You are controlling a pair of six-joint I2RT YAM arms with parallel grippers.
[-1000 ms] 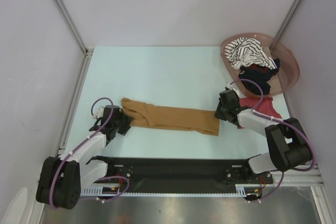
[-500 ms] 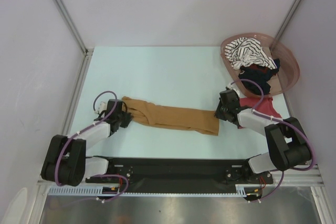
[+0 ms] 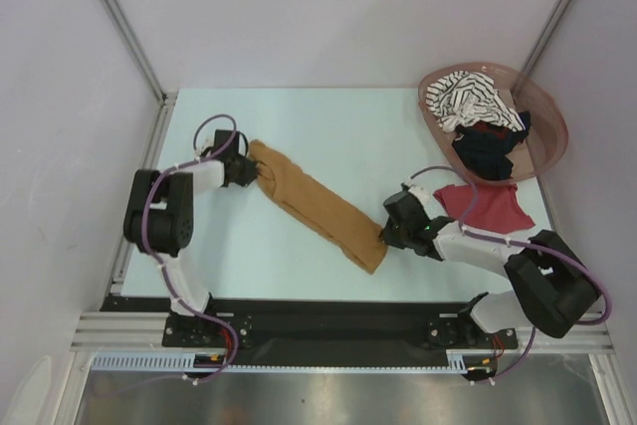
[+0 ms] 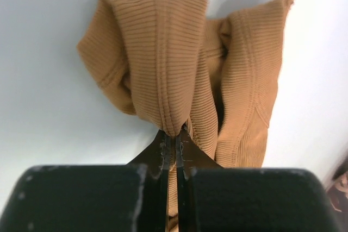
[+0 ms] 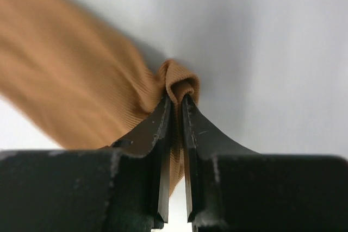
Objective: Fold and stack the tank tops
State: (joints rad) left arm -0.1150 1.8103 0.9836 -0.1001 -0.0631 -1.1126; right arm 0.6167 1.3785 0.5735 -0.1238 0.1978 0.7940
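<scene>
The mustard-brown tank top (image 3: 317, 208) lies stretched on the worktop (image 3: 299, 126) between the two grippers, its long axis running along the line that joins them. The left gripper (image 4: 174, 134) is pinched tight on one bunched end, the cloth spreading away ahead of it toward the right gripper (image 5: 175, 100), whose narrow jaws clamp a small fold at the opposite end. Each arm holds the end nearest it, so halving the garment likely means carrying one held end across to the other. The dark red tank top (image 3: 488, 208) lies flat on the far side of the right gripper from the mustard one.
</scene>
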